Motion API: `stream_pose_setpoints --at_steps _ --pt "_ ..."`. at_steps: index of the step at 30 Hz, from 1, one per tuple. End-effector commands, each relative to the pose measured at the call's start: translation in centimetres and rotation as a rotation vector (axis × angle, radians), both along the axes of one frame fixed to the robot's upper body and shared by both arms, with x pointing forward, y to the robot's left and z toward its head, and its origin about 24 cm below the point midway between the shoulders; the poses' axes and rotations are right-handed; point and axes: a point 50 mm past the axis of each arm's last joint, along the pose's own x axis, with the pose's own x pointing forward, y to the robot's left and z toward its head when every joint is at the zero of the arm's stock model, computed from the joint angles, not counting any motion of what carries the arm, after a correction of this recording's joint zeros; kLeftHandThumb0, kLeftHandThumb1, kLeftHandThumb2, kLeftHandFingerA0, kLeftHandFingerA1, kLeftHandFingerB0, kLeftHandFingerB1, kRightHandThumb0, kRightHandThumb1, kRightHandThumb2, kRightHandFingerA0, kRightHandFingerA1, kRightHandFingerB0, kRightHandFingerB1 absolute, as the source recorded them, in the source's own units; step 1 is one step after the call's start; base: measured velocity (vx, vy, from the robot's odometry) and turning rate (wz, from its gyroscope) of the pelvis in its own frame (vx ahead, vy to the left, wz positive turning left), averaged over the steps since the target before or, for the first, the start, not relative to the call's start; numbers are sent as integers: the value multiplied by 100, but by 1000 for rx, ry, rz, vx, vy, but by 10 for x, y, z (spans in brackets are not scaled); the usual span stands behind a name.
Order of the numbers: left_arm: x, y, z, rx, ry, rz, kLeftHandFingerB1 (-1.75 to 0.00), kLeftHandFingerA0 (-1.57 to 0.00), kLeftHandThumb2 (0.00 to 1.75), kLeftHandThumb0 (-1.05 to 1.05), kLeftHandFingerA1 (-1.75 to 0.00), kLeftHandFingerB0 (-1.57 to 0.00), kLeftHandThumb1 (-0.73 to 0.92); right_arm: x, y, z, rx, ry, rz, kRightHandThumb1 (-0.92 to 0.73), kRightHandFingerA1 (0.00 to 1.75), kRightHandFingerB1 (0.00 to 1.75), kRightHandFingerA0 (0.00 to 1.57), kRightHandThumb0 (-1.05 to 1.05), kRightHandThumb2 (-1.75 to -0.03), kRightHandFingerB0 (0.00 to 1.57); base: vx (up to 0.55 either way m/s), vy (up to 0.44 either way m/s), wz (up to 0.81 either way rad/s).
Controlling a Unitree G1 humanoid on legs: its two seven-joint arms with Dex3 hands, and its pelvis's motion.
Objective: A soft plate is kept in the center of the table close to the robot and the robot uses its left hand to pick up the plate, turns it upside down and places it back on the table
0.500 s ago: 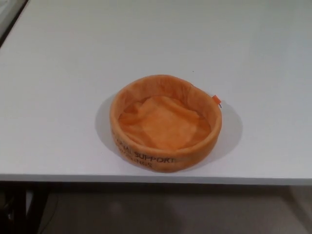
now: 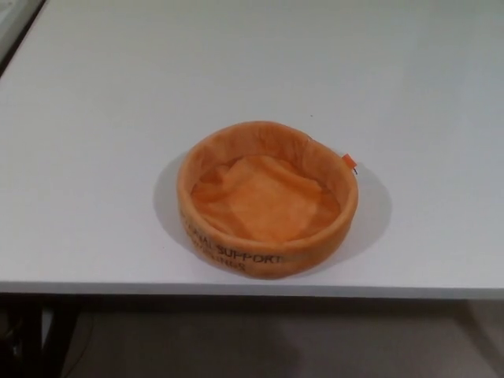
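The soft orange plate (image 2: pixel 268 198) is seen upright, its open side turned upward and its crumpled floor exposed. Being round, no long axis can be made out. Dark lettering is carried on its near wall, and a small orange tag (image 2: pixel 349 161) projects from its right rim. It is set on the white table (image 2: pixel 102 142), close to the near edge. Neither hand is shown, so their state cannot be told.

A single head view looks steeply down from the near side onto the white table (image 2: pixel 102 157), its near edge crossing the frame's bottom.
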Motion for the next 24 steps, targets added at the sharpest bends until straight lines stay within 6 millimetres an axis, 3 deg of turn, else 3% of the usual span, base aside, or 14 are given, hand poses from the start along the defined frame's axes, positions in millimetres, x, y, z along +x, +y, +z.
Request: stream_pose_setpoints --at_steps 1,3,4,5,6,7,9,13,14,15,19,20,22,24 --pt "-6 8 31 32 -247 45 -49 -1 106 -38 -51 0 40 4 -6 25 2 -133 121 -92 29 26 21 -84 -72 13 0 0 0" --pt "-6 10 36 49 -273 56 -49 -2 105 -38 -51 0 39 5 -5 26 5 -151 134 -48 48 48 0 -36 -108 0 0 0 0" --pt "-6 13 39 69 -297 65 -29 -17 68 -90 -36 -17 91 7 -5 26 6 -154 133 -92 29 26 21 -83 -72 12 0 0 0" --pt "-6 15 41 85 -313 70 -29 -19 69 -89 -36 -17 92 7 -5 26 7 -153 135 -47 48 49 0 -36 -108 0 0 0 0" --pt "-4 17 45 94 -337 81 -29 -19 68 -88 -36 -18 92 6 -4 26 16 -153 131 -47 48 49 0 -37 -108 0 0 0 0" --pt "-4 18 50 94 -351 91 -28 -19 68 -90 -34 -18 92 5 -3 28 20 -159 131 -92 31 27 21 -82 -71 13 0 0 0" --pt "-5 20 57 87 -359 107 -41 -11 111 -88 -46 -9 70 4 -1 32 24 -171 132 -92 32 27 21 -82 -71 14 0 0 0" --pt "-5 24 66 88 -382 126 -41 -10 111 -89 -46 -9 70 4 0 32 32 -164 135 -92 32 26 21 -83 -72 13 0 0 0" --pt "-4 25 69 72 -403 137 -28 -19 68 -90 -35 -18 91 4 -2 30 31 -158 132 -92 30 26 21 -83 -71 13 0 0 0" --pt "-4 26 71 60 -412 145 -40 -11 110 -86 -47 -7 69 4 -3 28 29 -157 130 -92 30 26 21 -83 -71 13 0 0 0" --pt "0 31 82 38 -456 169 -28 -19 68 -91 -36 -18 91 5 -2 30 28 -167 141 -91 32 27 20 -82 -72 13 0 0 0" --pt "3 32 92 47 -491 165 -39 -11 112 -89 -47 -6 70 4 -2 30 26 -161 140 -92 31 26 21 -83 -72 13 0 0 0" --pt "6 32 102 46 -534 161 -28 -18 69 -93 -37 -17 92 4 -3 29 30 -163 137 -92 30 27 22 -83 -70 15 0 0 0" --pt "10 31 109 44 -555 158 -39 -11 112 -89 -47 -5 70 2 -4 28 29 -153 129 -92 30 26 22 -84 -69 14 0 0 0"
